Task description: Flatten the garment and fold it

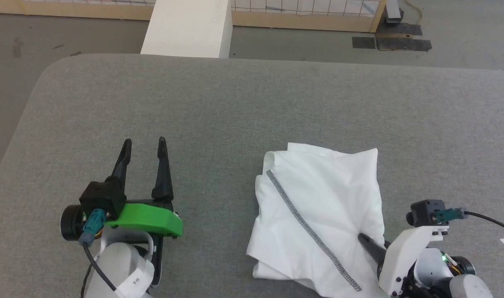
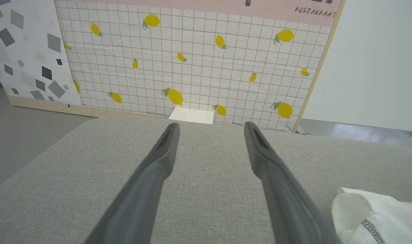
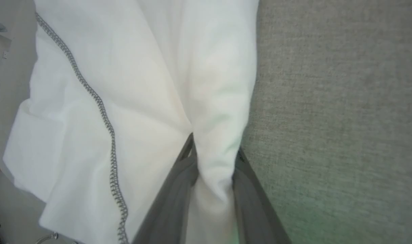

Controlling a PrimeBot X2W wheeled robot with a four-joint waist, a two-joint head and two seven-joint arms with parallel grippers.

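Two grippers are over a grey fabric-covered surface (image 1: 235, 107). The garment (image 1: 318, 198), a white shirt of thin fabric, lies bunched and partly doubled over itself on the right half of that surface, towards the near edge. A grey stitched seam (image 1: 305, 225) runs diagonally across its top layer from upper left to lower right.

The right gripper (image 1: 365, 241) reaches in from the lower right corner of the head view and meets the shirt near the lower end of that seam. In the right wrist view the right gripper (image 3: 215, 149) has its jaws pinching a raised fold of the garment (image 3: 141, 84), with white cloth pulled up between the two dark fingers and creases radiating from the grip. The seam (image 3: 101, 112) passes to the left of that fold.

The left gripper (image 1: 145, 142) sits over bare surface on the left, well apart from the shirt, its jaws spread with nothing between them. From the left wrist view the left gripper (image 2: 211, 126) points towards the far edge, and a corner of the garment (image 2: 378, 213) shows at the lower right.

Beyond the far edge stands a white box (image 1: 189, 27), in front of a tiled panel printed with lemons (image 2: 199, 61).
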